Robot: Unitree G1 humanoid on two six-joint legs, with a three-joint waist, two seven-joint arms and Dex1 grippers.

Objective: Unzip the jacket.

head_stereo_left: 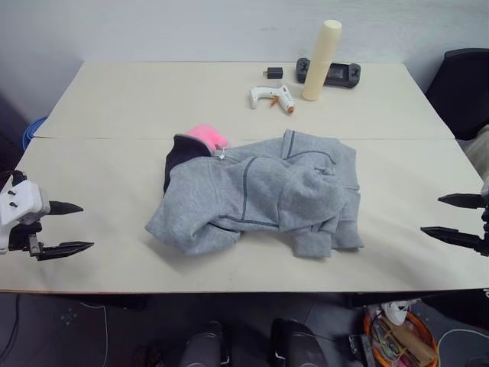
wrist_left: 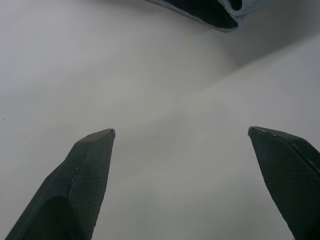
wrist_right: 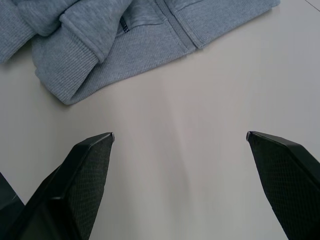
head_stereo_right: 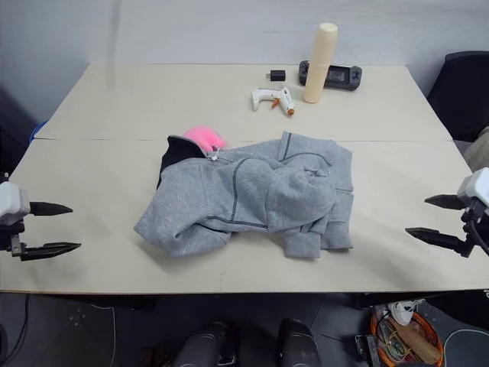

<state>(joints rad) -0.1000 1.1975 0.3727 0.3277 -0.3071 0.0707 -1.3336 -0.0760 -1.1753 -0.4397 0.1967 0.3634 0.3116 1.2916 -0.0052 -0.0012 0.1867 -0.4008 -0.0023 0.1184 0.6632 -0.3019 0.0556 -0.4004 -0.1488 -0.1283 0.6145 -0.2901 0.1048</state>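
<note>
1 crumpled grey jacket (head_stereo_left: 260, 195), pink charm (head_stereo_left: 207, 136) at collar, both grippers spread wide, empty

The jacket (head_stereo_left: 260, 195) is soft heather-grey fleece cloth, matt, with ribbed knit cuffs; its charm (head_stereo_left: 208, 136) is fluffy pink plush. The table (head_stereo_left: 114, 107) looks like smooth, matt pale wood laminate. Near its far edge, the glue gun (head_stereo_left: 273, 97) is white plastic. Gripper fingers (wrist_right: 85, 175) show a dark, fine-textured matt surface.
</note>
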